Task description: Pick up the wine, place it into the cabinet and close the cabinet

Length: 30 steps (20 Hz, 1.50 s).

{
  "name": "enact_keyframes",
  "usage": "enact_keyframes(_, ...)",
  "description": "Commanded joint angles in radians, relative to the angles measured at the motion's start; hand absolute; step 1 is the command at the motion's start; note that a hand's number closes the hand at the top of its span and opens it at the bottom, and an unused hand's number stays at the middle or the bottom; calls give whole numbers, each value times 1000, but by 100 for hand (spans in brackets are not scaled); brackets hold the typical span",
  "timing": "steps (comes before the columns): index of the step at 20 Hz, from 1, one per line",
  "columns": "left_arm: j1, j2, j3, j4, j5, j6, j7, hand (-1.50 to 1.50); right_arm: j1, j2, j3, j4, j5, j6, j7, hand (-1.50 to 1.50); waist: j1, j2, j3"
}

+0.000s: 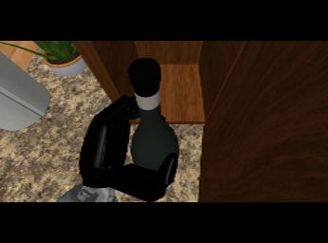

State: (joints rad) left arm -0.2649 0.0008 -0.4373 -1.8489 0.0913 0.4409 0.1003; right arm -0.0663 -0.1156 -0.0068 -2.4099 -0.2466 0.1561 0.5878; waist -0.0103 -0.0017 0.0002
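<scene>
Head view shows a potted plant [60, 56] and a grey appliance [11, 92] at the left of the speckled counter [34, 147], with the open cabinet door [272, 123] filling the right side. Between them the cabinet [174, 80] shelf lies open ahead. One hand [114, 156], side unclear, curls around the wine bottle [151, 123], held upright just before the shelf edge.

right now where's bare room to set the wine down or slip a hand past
The cabinet shelf behind the wine bottle is bare between its side walls. Speckled counter lies free left of the hand, below the grey appliance. It is crowded on the right, where the open door stands close beside the bottle.
</scene>
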Motion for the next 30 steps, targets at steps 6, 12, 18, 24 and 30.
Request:
enact_keyframes(6, -188, -1, -126, 163, 6, 275, -23, 150, 28, 15, -7, -69, -49, 13, -1, -150, -3, 2, 0)
enact_keyframes(12, -286, -1, -85, 243, 0, 279, 3, 150, 40, -11, -28, -126, -79, 15, 45, -150, -1, 1, 0)
enact_keyframes(18, -312, -1, -40, 331, 67, 269, -73, 150, 9, -13, -31, -170, -73, -14, 95, -150, -5, 1, 0)
enact_keyframes(24, -197, -1, -60, 324, 131, 284, -199, 150, 86, -9, -54, -151, -107, 47, 4, -150, -5, 1, 0)
enact_keyframes(30, -244, -1, -73, 477, 199, 291, -301, 150, 7, -31, -65, -149, -121, 10, 87, -150, -7, 1, -1)
